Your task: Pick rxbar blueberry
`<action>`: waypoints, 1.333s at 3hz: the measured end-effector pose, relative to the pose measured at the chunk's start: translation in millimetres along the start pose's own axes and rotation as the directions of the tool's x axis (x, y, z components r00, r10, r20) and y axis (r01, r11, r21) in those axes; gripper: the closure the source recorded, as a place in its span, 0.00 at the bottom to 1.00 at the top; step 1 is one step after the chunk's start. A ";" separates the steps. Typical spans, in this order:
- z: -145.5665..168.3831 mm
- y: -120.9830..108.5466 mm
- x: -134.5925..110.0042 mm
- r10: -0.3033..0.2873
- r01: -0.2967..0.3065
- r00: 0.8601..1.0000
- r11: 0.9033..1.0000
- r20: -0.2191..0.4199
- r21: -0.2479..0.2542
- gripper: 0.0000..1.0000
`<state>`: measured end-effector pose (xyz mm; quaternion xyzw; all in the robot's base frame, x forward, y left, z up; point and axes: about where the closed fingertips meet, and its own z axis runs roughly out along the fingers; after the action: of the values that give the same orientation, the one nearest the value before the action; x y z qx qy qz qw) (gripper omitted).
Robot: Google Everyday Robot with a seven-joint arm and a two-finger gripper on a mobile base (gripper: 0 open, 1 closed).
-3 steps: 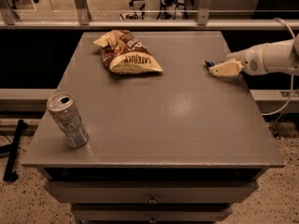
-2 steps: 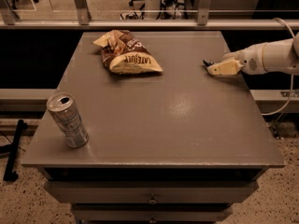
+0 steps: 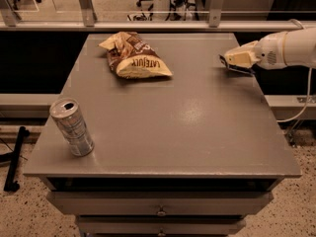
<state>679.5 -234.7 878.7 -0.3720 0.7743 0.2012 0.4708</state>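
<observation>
Camera view gives you the grey table (image 3: 197,117) from the front and a little above, with the hand (image 3: 228,60) reaching in from the right side on its white arm (image 3: 291,48). You find the hand low over the far right part of the table, close to the right edge, its cream tip pointing left toward the middle. You cannot tell from this angle whether the hand is apart, together or clamped on anything. Look right under the tip and along its lower side: a thin dark strip shows there, flat on or just above the table surface, and that is all you can see of the rxbar blueberry (image 3: 237,69). The hand covers most of it, so you get no lettering and no clear outline, and you cannot say if the two are touching. Well to the left of the hand, at the far middle of the table, lies the crumpled brown and cream chip bag (image 3: 136,58). The silver can (image 3: 72,127) stands tilted near the front left corner, its opened top toward you, well apart from both the bag and the hand. Below the tabletop you see drawer fronts (image 3: 160,204).
</observation>
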 end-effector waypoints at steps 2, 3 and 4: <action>-14.6 38.8 -28.8 -0.045 0.050 0.997 0.995 0.060 -0.085 1.00; -22.7 48.7 -44.9 -0.072 0.081 0.993 0.992 0.094 -0.101 1.00; -23.8 56.0 -48.9 -0.118 0.130 0.988 0.985 0.101 -0.114 0.82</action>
<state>636.5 -195.5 930.9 -0.4372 0.7131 0.2350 0.4951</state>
